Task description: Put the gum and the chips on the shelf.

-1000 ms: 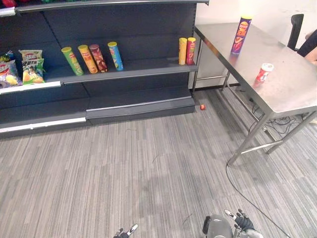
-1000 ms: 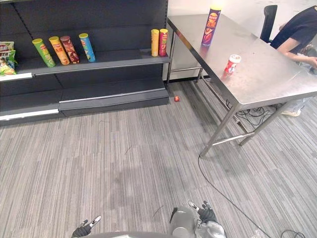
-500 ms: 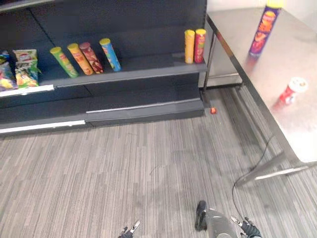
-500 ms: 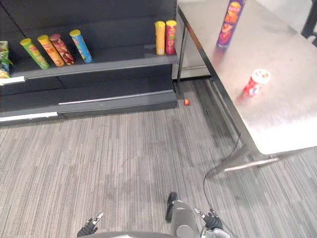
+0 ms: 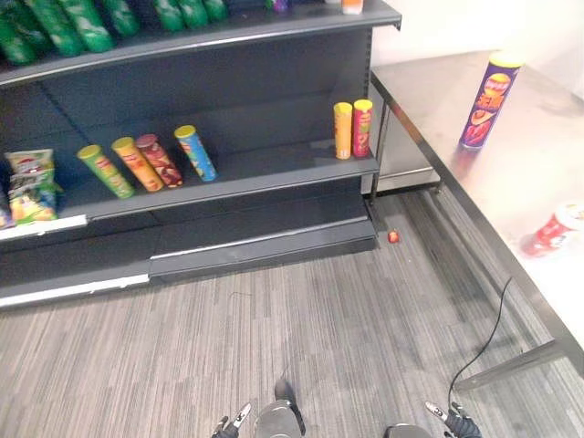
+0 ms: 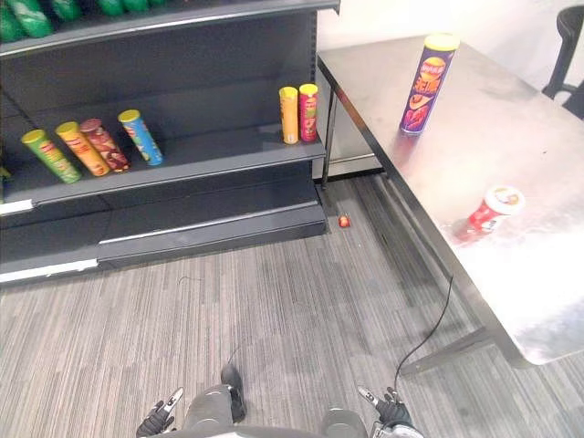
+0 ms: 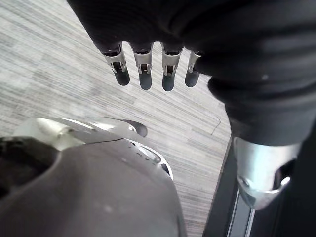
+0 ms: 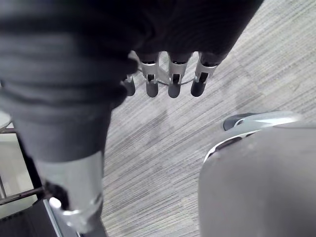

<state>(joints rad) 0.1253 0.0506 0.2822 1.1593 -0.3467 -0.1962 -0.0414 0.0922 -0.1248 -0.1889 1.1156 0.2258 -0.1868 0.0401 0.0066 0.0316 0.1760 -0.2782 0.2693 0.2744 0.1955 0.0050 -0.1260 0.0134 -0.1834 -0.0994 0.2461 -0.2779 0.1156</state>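
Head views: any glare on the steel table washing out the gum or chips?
Left eye view: the steel table glares pale around the gum tub, yet its red shows; the purple chips can mirrors faintly in the top. Right eye view: glare strongest on the table's near end.

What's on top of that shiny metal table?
On the table stand a tall purple chips can and, apart from it, a small red gum tub with a white lid. The table's right part is cut off.
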